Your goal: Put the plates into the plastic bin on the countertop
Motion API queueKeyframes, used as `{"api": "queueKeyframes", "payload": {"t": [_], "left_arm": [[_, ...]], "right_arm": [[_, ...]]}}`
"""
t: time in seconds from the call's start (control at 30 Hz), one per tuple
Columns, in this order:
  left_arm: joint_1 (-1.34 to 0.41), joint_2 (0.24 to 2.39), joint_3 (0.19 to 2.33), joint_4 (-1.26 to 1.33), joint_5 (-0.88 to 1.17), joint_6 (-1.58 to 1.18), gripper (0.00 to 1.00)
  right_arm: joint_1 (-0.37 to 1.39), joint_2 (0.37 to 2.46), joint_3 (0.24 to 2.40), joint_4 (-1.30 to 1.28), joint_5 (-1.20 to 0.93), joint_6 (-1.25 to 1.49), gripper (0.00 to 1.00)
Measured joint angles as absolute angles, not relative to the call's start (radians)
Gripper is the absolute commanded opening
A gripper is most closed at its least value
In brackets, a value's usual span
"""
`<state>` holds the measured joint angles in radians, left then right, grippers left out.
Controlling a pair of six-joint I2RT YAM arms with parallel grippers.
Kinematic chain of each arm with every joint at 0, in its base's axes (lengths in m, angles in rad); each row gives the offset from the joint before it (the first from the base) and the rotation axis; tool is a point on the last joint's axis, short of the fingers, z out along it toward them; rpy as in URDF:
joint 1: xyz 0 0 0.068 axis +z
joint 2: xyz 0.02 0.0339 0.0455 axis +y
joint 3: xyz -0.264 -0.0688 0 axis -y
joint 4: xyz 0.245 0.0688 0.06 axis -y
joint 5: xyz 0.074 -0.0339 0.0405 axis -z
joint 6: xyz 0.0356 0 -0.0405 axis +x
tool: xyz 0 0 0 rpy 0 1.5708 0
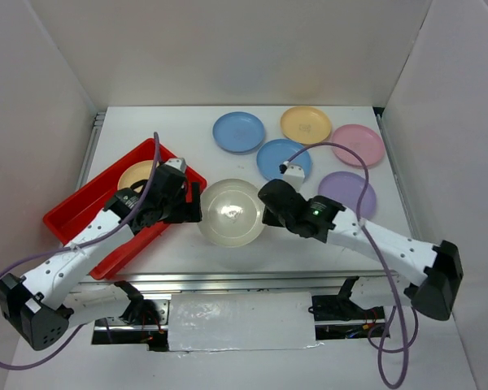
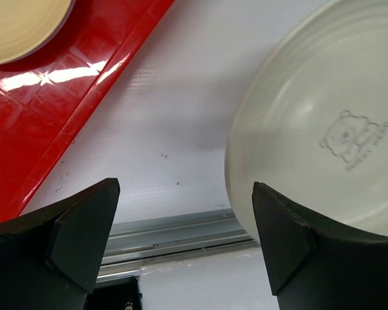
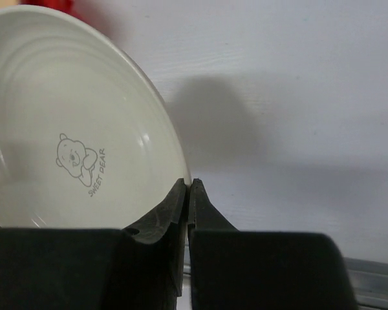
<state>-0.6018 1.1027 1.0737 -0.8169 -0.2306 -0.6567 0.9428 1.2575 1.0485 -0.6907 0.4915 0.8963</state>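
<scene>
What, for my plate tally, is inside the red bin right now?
One yellowish plate lies in the red bin. The left arm covers the bin's middle, so anything beneath it is hidden.

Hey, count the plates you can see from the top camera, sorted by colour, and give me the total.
Blue plates: 2
Yellow-orange plates: 2
Pink plate: 1
Purple plate: 1
Cream plate: 1
Total: 7

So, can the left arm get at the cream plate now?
Probably yes. The left gripper is open right beside the cream plate, nothing between them, though the right gripper pinches its opposite rim.
</scene>
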Motion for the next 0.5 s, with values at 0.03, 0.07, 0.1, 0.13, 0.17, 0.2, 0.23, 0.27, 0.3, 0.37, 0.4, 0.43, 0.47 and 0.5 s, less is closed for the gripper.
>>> {"api": "queueKeyframes", "payload": {"t": [0.03,0.07,0.1,0.13,0.17,0.2,0.23,0.27,0.3,0.37,0.4,0.43,0.47,0.5], "left_arm": [[-0.611,1.111,1.074,-0.815,-0.231,-0.658,0.92],[-0.617,1.119,1.074,-0.812,-0.232,-0.659,0.9],[-0.625,1.126,1.074,-0.807,-0.232,-0.659,0.87],[-0.632,1.133,1.074,-0.802,-0.233,-0.66,0.77],[-0.638,1.141,1.076,-0.796,-0.232,-0.66,0.71],[-0.642,1.147,1.077,-0.789,-0.231,-0.664,0.59],[-0.648,1.153,1.08,-0.781,-0.229,-0.668,0.23],[-0.653,1.159,1.085,-0.772,-0.223,-0.677,0.08],[-0.66,1.166,1.091,-0.76,-0.221,-0.682,0.0],[-0.663,1.175,1.113,-0.752,-0.232,-0.709,0.0],[-0.662,1.177,1.126,-0.751,-0.239,-0.717,0.0],[-0.658,1.177,1.136,-0.755,-0.249,-0.722,0.0],[-0.651,1.177,1.147,-0.762,-0.267,-0.726,0.0],[-0.641,1.176,1.154,-0.769,-0.283,-0.734,0.0]], "right_arm": [[0.937,1.229,1.046,-0.682,0.473,0.886,0.0],[0.929,1.195,1.041,-0.669,0.447,0.871,0.0],[0.918,1.161,1.035,-0.65,0.414,0.857,0.0],[0.91,1.139,1.031,-0.635,0.393,0.844,0.0],[0.899,1.114,1.024,-0.62,0.362,0.833,0.0],[0.893,1.101,1.019,-0.614,0.343,0.823,0.0],[0.887,1.094,1.015,-0.61,0.325,0.816,0.0],[0.883,1.093,1.01,-0.599,0.307,0.813,0.0],[0.881,1.095,1.006,-0.591,0.295,0.808,0.0],[0.876,1.103,0.996,-0.598,0.289,0.801,0.13],[0.87,1.104,0.989,-0.593,0.284,0.801,0.22],[0.863,1.104,0.987,-0.586,0.276,0.801,0.43],[0.858,1.103,0.987,-0.578,0.263,0.801,0.47],[0.852,1.101,0.987,-0.568,0.252,0.795,0.52]]}}
